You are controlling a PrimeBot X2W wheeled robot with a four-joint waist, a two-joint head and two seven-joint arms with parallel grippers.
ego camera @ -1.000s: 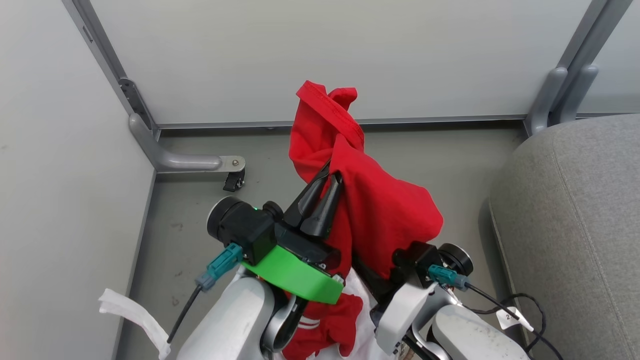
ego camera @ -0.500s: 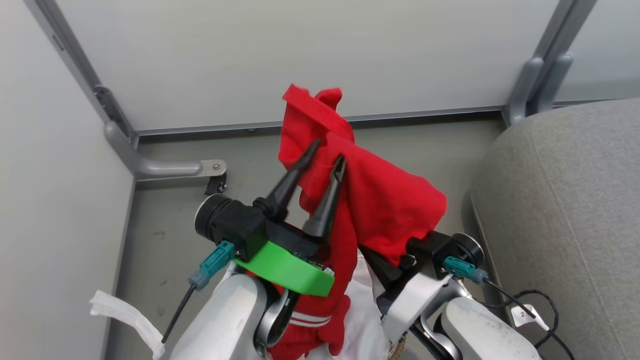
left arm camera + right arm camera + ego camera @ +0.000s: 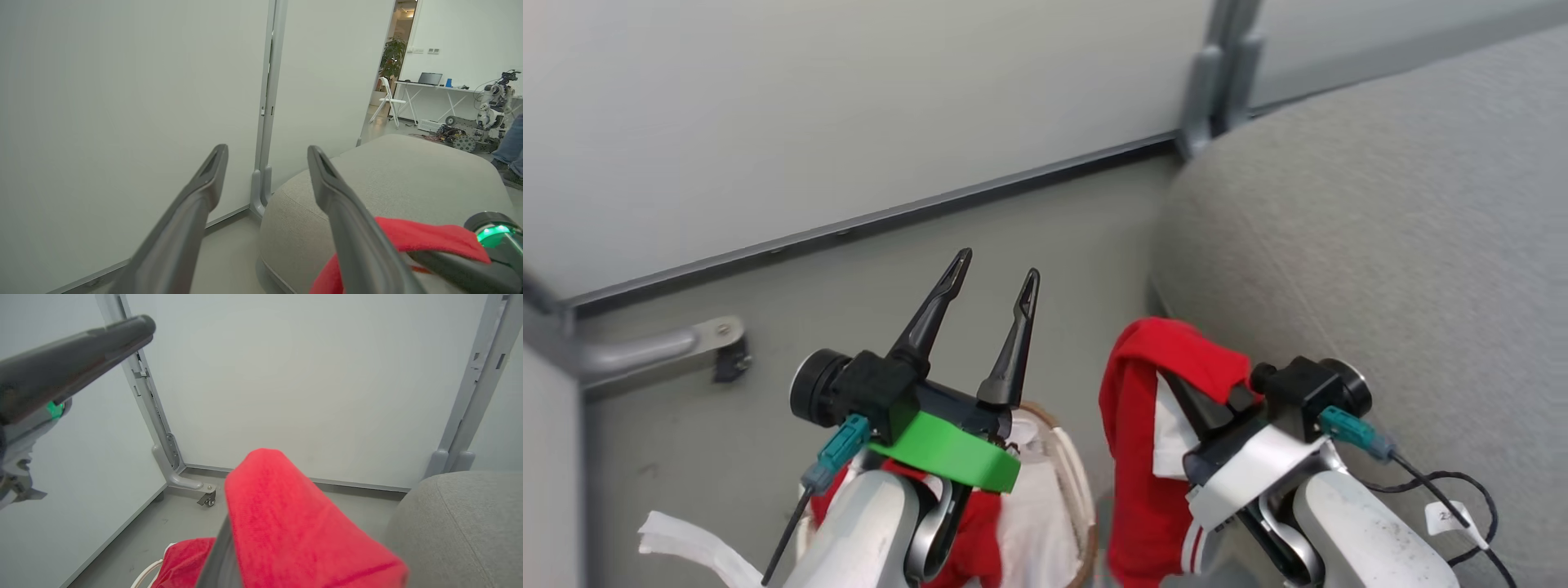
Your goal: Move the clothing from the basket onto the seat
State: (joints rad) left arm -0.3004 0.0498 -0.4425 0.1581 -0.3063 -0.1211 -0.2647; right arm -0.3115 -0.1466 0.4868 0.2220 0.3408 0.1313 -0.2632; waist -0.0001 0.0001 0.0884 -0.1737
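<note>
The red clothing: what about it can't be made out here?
- Fingertips of the right tool: head and right wrist views, the clothing drapes over them.
- Clothing's lower end: head view, cut off by the bottom edge.
- What lies in the basket: head view, the left arm and the bottom edge hide most of it.

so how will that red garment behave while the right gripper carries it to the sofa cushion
Probably floppy: the red garment drapes over the right gripper and hangs limp below it. Likely light, being thin cloth. Its striped hem dangles low beside the basket rim, so it may drag or snag.
</note>
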